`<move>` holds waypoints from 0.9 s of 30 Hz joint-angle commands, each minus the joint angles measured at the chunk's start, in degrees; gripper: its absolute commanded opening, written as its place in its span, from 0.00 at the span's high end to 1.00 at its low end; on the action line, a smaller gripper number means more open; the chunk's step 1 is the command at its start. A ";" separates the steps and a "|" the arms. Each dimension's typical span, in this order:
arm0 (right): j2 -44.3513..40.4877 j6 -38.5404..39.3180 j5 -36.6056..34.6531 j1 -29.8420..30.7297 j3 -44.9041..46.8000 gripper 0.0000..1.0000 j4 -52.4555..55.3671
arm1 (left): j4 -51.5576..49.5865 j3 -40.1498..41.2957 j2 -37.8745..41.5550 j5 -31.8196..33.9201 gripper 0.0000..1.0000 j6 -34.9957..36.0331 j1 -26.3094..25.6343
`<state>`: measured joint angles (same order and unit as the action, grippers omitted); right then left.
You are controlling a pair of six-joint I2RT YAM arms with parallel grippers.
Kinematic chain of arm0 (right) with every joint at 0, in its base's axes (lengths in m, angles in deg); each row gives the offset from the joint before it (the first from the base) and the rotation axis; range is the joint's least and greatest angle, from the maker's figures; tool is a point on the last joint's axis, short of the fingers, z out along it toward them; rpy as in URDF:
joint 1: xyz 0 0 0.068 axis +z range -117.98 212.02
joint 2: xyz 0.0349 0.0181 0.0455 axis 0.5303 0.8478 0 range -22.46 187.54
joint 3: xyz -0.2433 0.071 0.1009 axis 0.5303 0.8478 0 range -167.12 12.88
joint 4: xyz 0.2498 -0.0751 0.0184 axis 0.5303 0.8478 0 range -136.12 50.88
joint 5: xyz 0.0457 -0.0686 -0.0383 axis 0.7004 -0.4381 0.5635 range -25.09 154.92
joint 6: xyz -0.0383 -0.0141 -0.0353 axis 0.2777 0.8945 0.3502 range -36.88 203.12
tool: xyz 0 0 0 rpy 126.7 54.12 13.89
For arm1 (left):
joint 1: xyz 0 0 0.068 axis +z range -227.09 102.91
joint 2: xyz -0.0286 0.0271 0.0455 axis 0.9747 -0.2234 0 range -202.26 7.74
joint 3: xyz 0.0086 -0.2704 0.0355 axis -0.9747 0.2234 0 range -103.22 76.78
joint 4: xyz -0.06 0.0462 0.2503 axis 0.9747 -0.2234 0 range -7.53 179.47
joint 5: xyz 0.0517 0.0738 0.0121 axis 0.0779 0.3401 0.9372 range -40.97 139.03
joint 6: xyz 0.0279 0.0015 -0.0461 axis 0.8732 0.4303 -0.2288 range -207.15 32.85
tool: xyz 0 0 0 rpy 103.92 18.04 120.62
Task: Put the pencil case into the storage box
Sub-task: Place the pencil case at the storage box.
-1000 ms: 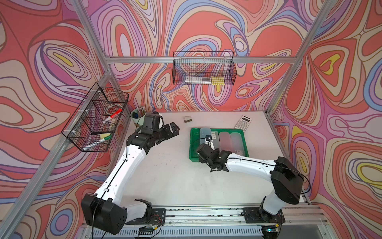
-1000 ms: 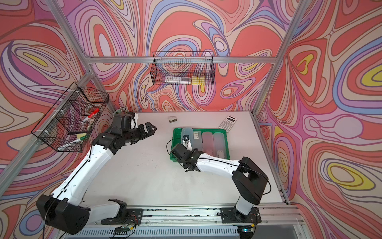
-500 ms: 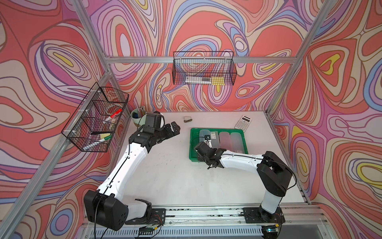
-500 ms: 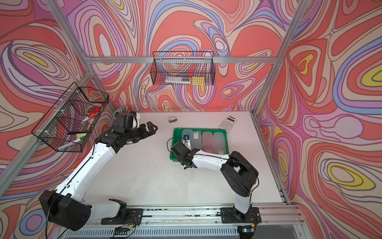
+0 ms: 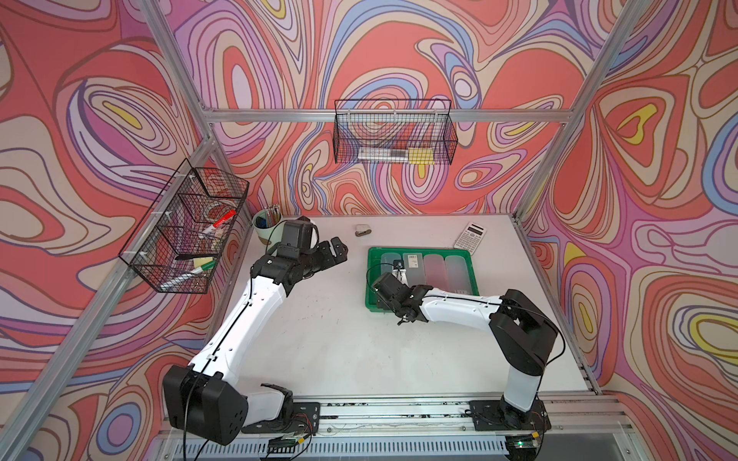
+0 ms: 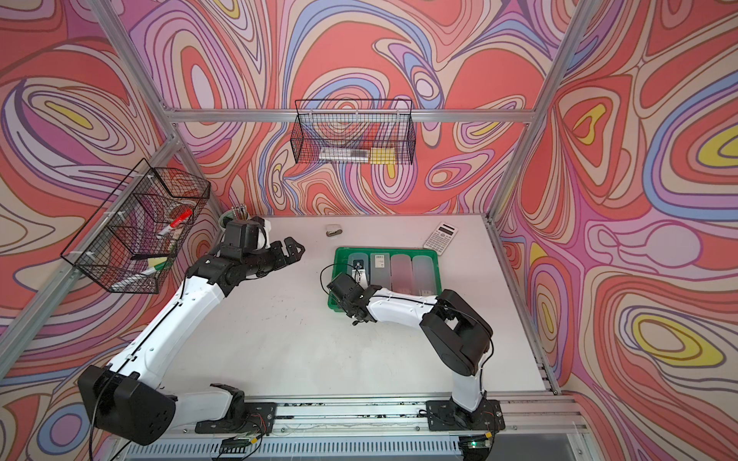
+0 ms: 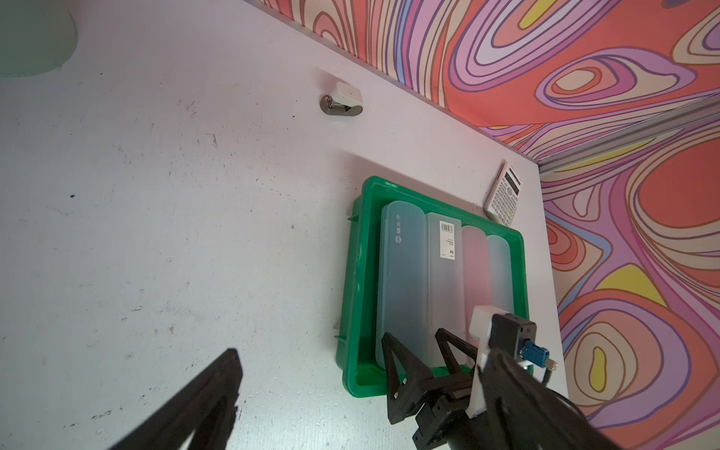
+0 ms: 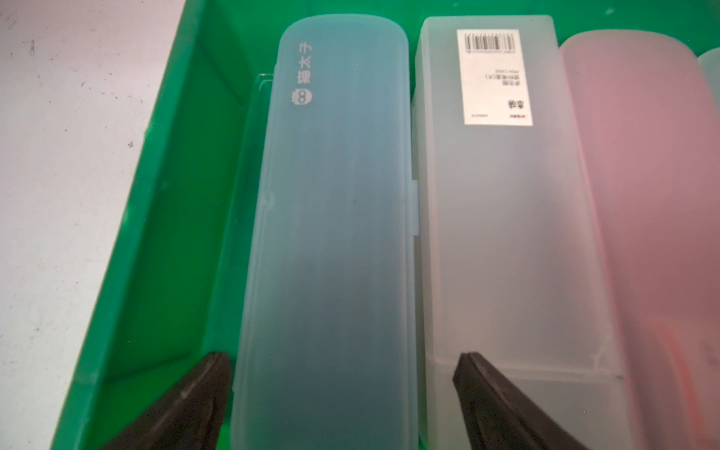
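The storage box, a shallow bright green tray, sits right of the table's middle with several pencil cases side by side in it. The bluish pencil case lies flat in the slot nearest the tray's left wall, beside a clear case with a barcode label. My right gripper is open over the near end of the bluish case, one finger on each side and holding nothing. My left gripper hovers open and empty over bare table, left of the tray.
A calculator lies behind the tray at the right. A small stapler sits near the back wall, and a cup of pens stands in the back left corner. Wire baskets hang on the left wall and back wall.
My right gripper has moved slightly left and farther over the tray's near end, and its jaws have opened off the bluish case. The left arm has barely moved.
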<state>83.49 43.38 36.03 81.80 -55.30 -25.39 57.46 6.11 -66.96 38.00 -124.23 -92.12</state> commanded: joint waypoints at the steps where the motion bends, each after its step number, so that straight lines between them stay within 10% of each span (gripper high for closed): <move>1: -3.43 -0.17 -0.77 -0.32 0.86 0.06 2.87 | -0.09 1.48 1.38 1.95 0.01 1.41 -0.18; 10: -11.54 3.42 -2.21 -0.37 -0.97 0.06 6.75 | -0.41 5.13 4.15 6.47 0.01 4.24 -0.13; 27: 8.81 4.70 -6.27 -1.48 -18.06 0.02 14.99 | 0.29 9.04 6.45 4.96 0.01 3.68 0.70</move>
<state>91.19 47.68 31.83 81.15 -71.04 -10.77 57.74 14.56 -61.69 43.75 -121.24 -91.68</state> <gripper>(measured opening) 0.982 0.993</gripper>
